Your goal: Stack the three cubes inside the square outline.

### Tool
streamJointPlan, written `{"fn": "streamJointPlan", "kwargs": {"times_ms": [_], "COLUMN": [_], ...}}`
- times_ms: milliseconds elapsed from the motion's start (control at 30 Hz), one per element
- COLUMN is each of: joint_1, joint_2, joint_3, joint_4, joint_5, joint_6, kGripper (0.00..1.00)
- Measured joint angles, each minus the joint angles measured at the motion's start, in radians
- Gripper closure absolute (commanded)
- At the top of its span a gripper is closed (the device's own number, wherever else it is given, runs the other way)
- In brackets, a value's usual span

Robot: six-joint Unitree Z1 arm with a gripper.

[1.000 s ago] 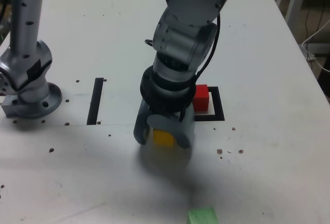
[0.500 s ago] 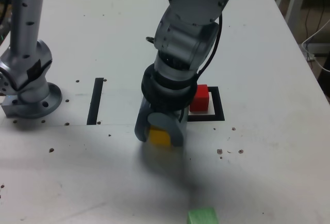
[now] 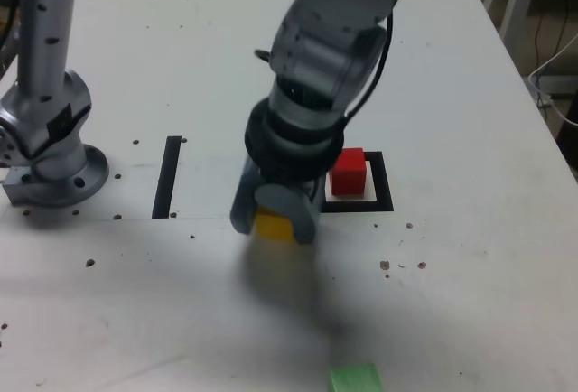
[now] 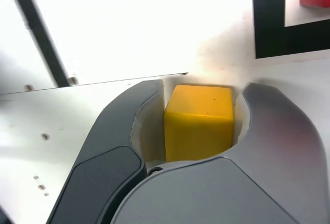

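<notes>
Gripping the yellow cube [image 3: 272, 227] between clenched jaws, the gripper [image 3: 274, 220] had shifted since the frame a second earlier, moving up the exterior view and slightly to its left, so the cube sat higher in that view and closer to the table seam. In the wrist view the yellow cube [image 4: 198, 121] filled the gap between the two grey fingers [image 4: 124, 131], one face turned to the camera and its top edge level; being a cube, it showed no long axis.

The red cube [image 3: 349, 171] stood inside the square outline [image 3: 384, 191], unmoved from the earlier frames, just beside the arm on the exterior view's right. The green cube [image 3: 355, 378] lay well apart at the bottom edge of that view, also unmoved.

Open table [image 3: 488, 256] spread to the exterior view's right of the outline and below the gripper. On that view's left, the black strip [image 3: 167, 175] lay between the gripper and the arm's base [image 3: 50, 153], with bare surface on both sides of it.
</notes>
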Motion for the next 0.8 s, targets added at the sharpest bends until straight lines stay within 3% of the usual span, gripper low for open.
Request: {"fn": "streamJointPlan", "kwargs": {"times_ms": [200, 467, 800], "joint_1": [0.004, 0.072, 0.199], "joint_2": [-0.072, -0.093, -0.037], "joint_3": [-0.062, -0.171, -0.23], "joint_4": [0.114, 0.129, 0.123], "joint_5": [0.045, 0.109, 0.135], "joint_6": [0.007, 0.054, 0.097], "kGripper": [0.81, 0.82, 0.82]}}
